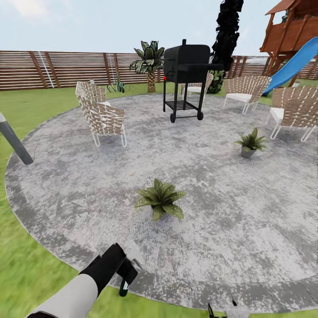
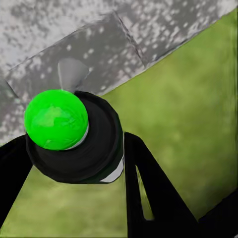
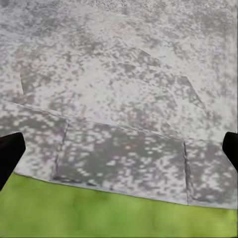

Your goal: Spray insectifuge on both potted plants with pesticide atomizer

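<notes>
**Left gripper carries the spray bottle; the nearer plant lies straight ahead and a little to the right.**

The left gripper (image 1: 125,277) is closed around the pesticide atomizer (image 1: 124,288), which hangs from it at the near edge of the round patio (image 1: 66,185), its long axis roughly upright and its bottom end pointing at the ground. In the left wrist view the bottle (image 2: 74,136) sits between the two dark fingers (image 2: 148,198), seen end-on. The broad speckled plant (image 1: 160,198) stands farther in on the paving, apart from the bottle and closest to the left arm. The smaller potted plant (image 1: 251,143) is farther off to the right. The right gripper (image 3: 119,148) is open and empty, its tips wide apart over the patio edge.
</notes>
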Controlling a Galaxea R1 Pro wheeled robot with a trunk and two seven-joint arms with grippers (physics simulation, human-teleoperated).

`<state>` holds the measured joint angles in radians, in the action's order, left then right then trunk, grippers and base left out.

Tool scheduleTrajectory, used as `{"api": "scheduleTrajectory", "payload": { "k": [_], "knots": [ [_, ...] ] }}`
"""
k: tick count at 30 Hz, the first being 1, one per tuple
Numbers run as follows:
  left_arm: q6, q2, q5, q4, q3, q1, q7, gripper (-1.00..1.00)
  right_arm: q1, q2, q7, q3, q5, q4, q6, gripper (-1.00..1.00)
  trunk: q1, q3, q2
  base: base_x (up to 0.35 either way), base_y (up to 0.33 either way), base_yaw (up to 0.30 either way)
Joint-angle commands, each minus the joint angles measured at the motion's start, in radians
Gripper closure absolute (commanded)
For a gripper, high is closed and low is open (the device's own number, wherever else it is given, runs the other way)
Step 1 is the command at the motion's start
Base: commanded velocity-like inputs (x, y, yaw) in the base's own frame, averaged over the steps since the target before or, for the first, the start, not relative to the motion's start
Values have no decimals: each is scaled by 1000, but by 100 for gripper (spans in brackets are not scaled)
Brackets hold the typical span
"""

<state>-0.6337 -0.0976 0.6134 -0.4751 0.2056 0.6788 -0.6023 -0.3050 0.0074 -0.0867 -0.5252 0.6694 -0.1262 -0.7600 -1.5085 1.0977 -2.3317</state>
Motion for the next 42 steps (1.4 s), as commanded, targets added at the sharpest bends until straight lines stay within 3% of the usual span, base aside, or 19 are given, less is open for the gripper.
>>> {"api": "scheduleTrajectory", "payload": {
  "k": [1, 2, 3, 4, 5, 8, 10, 13, 16, 18, 20, 21, 23, 25, 29, 35, 37, 40, 42],
  "knots": [
    [51, 3, -9, 0, -4, -1, -10, 100, 0, 2, -6, 0, 13, -38, 0, -100, 1, 1, 0, -101, 0, 0],
    [77, 6, -23, 1, -10, -2, -12, 100, 0, 2, -4, 0, 14, -62, 0, -100, 1, 1, 0, -65, 0, 0],
    [123, 39, -71, 5, -26, -2, -17, 100, -21, 3, 19, 6, 16, -126, 16, -100, 1, 1, 0, -14, 0, 0],
    [154, 60, -105, 35, -30, -2, -20, 100, -97, 3, 165, 75, 41, -142, 106, -100, 1, 1, 0, -4, 0, 0],
    [193, 64, -113, 51, -30, -2, -21, 100, -130, 4, 245, 112, 54, -146, 156, -100, 1, 1, 0, -2, 0, 0],
    [268, 67, -116, 85, -27, -1, -45, 100, -196, 3, 372, 153, 69, -149, 220, -100, 1, 1, 0, 0, 0, 0],
    [290, 64, -109, 95, -20, -1, -94, 100, -233, 3, 448, 172, 91, -150, 234, -100, 1, 1, 0, 0, 0, 0],
    [305, 64, -82, 99, 2, 5, -161, 100, -262, 3, 598, 201, 157, -173, 249, -100, 1, 1, 0, 0, 0, 0],
    [337, 69, 3, 100, 88, 8, -224, 100, -268, 6, 732, 208, 204, -227, 315, -100, 1, 1, 0, 0, 0, 0],
    [364, 69, 30, 101, 107, 8, -266, 100, -269, 15, 801, 210, 211, -251, 335, -100, 1, 1, 0, 0, 0, 0],
    [374, 66, 63, 100, 114, 7, -280, 100, -269, 20, 828, 217, 217, -258, 341, -100, 1, 1, 0, 0, 0, 0],
    [376, 64, 76, 100, 115, 7, -282, 100, -269, 21, 832, 229, 221, -259, 341, 100, 1, 1, 0, 0, 0, 0],
    [379, 57, 115, 99, 114, 7, -284, 100, -270, 21, 838, 286, 230, -260, 342, 100, 1, 1, 0, 0, 0, 0],
    [381, 51, 134, 99, 112, 7, -284, 100, -270, 22, 858, 310, 233, -260, 343, 100, 1, 1, 0, 0, 0, 0],
    [382, 49, 139, 99, 110, 6, -283, 100, -270, 24, 874, 316, 233, -261, 343, 100, 1, 1, 0, 0, 0, 0],
    [464, 16, 139, 101, 107, 1, -266, 100, -270, 66, 929, 317, 236, -267, 343, 100, 1, 1, 0, 0, 0, 0],
    [490, 13, 136, 101, 106, 0, -227, 100, -270, 68, 931, 318, 236, -268, 343, 100, 1, 1, 0, 0, 0, 0],
    [582, 12, 131, 142, 107, -1, -168, 100, -271, 71, 934, 318, 235, -269, 343, 100, 1, 1, 0, 0, 0, 0],
    [610, 8, 131, 177, 106, -1, -141, 100, -282, 82, 974, 318, 234, -270, 345, 100, 1, 1, 0, 0, 0, 0]
  ]
}}
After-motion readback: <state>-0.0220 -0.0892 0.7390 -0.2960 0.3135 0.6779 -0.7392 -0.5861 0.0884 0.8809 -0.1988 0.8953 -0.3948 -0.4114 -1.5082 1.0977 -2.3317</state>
